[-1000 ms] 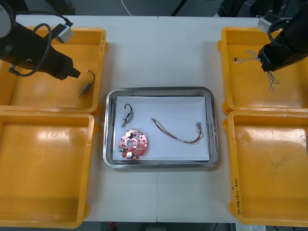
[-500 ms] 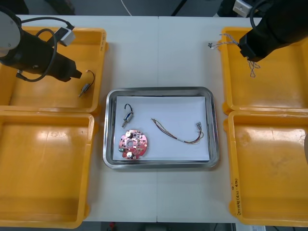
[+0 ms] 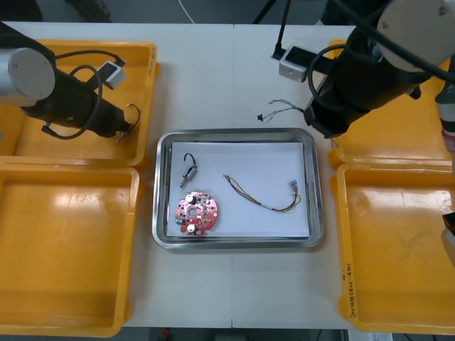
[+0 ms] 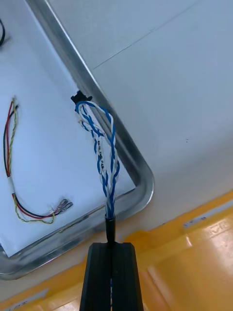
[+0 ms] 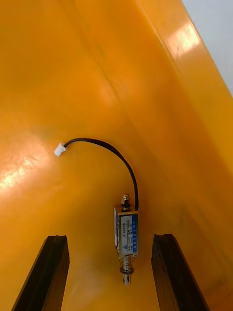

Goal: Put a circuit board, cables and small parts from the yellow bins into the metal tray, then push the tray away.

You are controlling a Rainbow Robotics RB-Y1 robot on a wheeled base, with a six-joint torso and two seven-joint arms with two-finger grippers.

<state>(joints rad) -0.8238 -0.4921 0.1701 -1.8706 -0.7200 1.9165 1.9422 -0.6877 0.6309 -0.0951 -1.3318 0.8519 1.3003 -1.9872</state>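
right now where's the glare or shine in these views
Left wrist view: bright glare streaks on the yellow bin wall, beyond the small metal part that lies between the fingers of the open left claw. Right wrist view: the metal tray rim mirrors light by the blue and white cable held in the right claw. Front view: the tray rim gleams.

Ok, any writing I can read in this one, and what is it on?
No text here can be quoted.
Handwritten label on the near right yellow bin: too small to read.
Blue label on the small metal part below the open left gripper: blurred.
Print on the blue and white cable held by the right gripper: too small.
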